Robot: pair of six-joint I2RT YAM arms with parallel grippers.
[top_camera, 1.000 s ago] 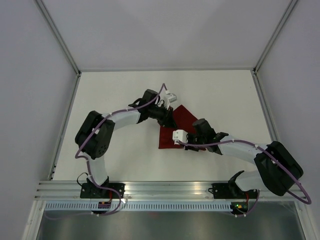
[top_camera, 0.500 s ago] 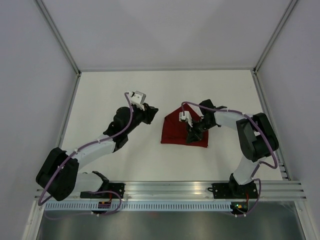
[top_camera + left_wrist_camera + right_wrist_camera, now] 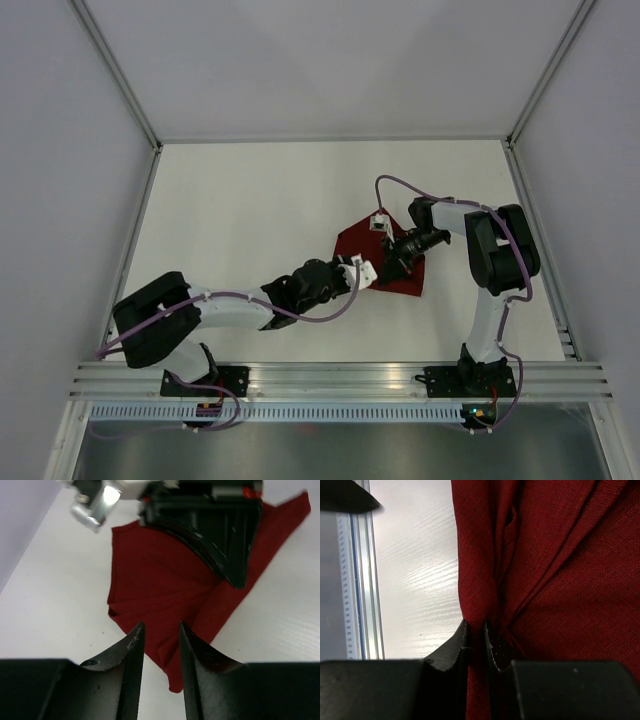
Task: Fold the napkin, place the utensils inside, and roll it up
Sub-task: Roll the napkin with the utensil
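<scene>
Pinching a raised pleat of the napkin (image 3: 545, 580) with the right tool (image 3: 476, 630), clamped on the cloth, probably to anchor the fold while drawing an edge over. Lying bunched right of centre on the desk (image 3: 250, 200), near corner loose. Hovering at that near-left edge with the left tool (image 3: 160, 630), fingers (image 3: 134, 650) apart, nothing gripped, ready for the corner. Against half a second earlier: turned the left tool and moved it only a little; rumpled from a flatter spread.
</scene>
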